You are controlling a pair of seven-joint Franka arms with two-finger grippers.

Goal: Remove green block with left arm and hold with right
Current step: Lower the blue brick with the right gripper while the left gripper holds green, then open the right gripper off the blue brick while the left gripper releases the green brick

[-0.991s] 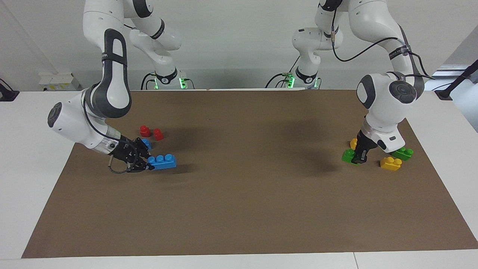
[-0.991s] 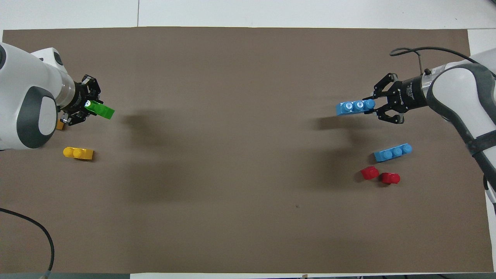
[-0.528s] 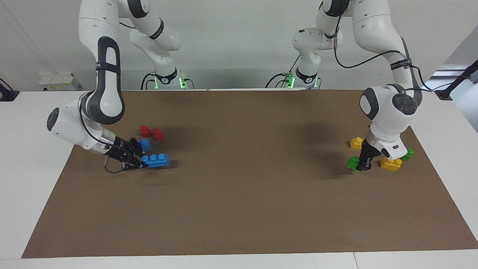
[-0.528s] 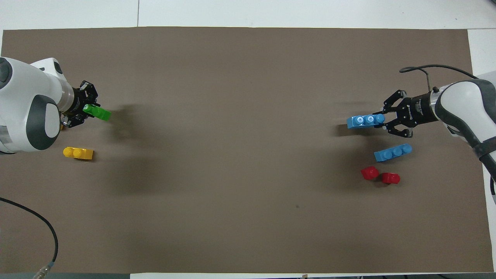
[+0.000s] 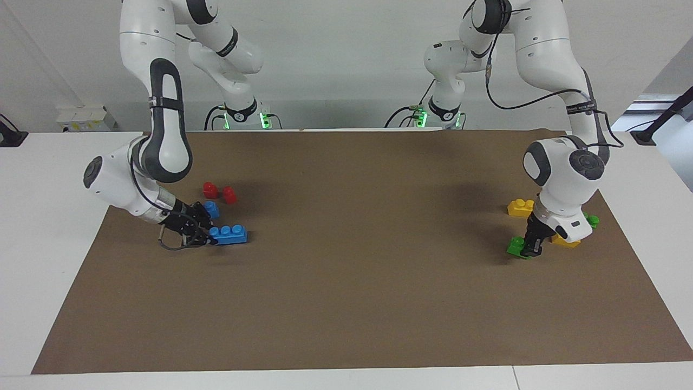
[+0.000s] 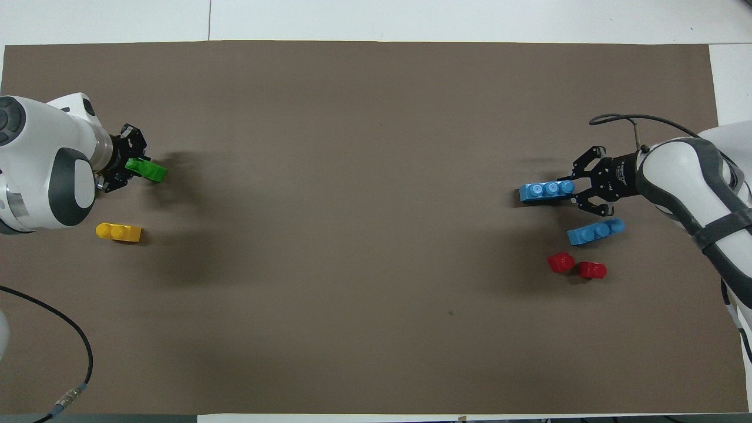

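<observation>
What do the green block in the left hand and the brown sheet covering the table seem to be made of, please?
The green block looks like moulded plastic with a smooth, faintly glossy finish: saturated even colour, crisp edges, round studs. The brown sheet looks like matte paper or thin card, though fabric cannot be excluded: flat, no shine, straight cut edges on the white table.

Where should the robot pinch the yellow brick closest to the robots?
Pinch the yellow brick across its two long flat sides, midway along, coming straight down from above. It lies flat, studs up, with nothing touching it, so those sides are free; the bumpy top would probably slip.
</observation>
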